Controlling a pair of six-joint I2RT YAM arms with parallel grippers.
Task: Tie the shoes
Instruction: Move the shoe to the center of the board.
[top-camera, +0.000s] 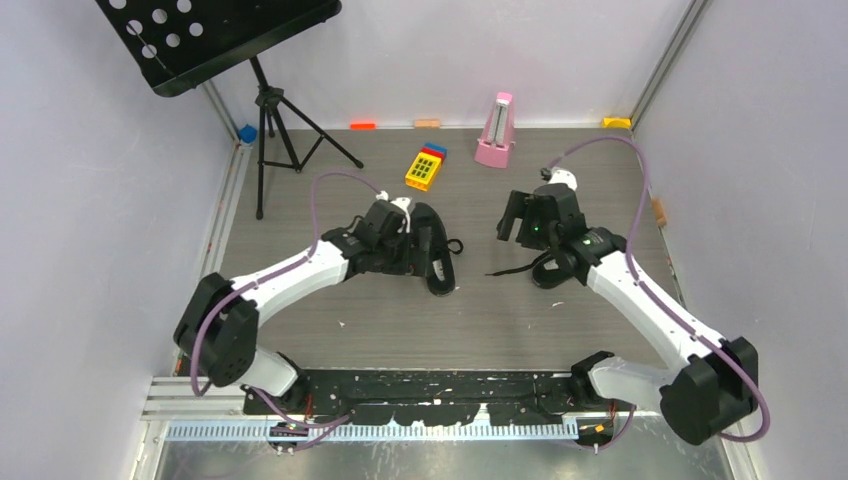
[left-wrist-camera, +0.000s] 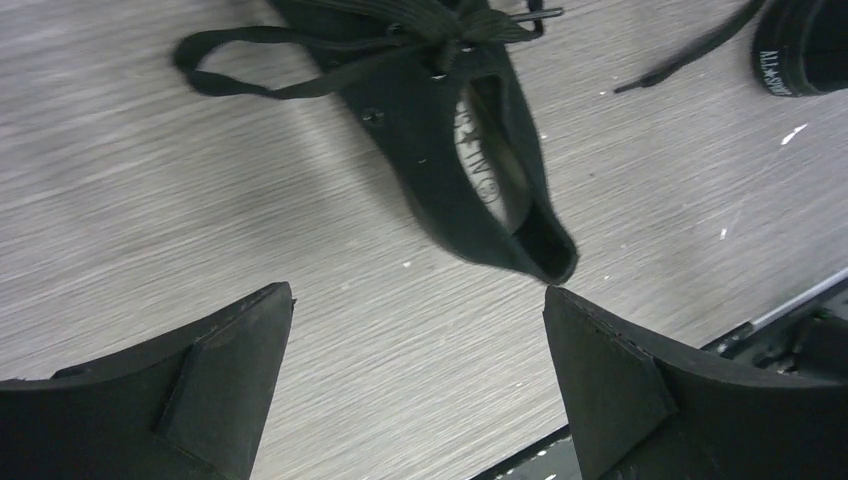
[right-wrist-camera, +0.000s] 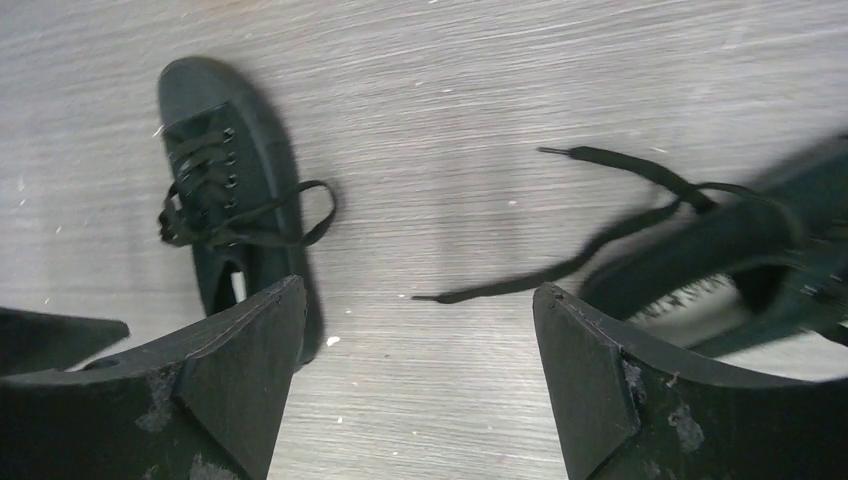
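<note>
My left gripper (left-wrist-camera: 418, 300) stands wide and empty. Dropped carelessly, a finger could snag the left shoe's (left-wrist-camera: 470, 170) bow (left-wrist-camera: 445, 45) and, I judge, pull it loose. My right gripper (right-wrist-camera: 418, 295) is wide and empty too, and the right shoe's (right-wrist-camera: 740, 260) lace (right-wrist-camera: 560, 270) lies slack, easy to miss. The left shoe lies mid-table, just beyond my left gripper. The right shoe lies just beside my right gripper, its lace end below the open jaws.

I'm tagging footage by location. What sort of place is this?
Likely a robot lab test cell: plain pale walls enclose a wood-grain table, a left arm and right arm are bolted at its near edge, and a pink metronome and music stand serve as props.
</note>
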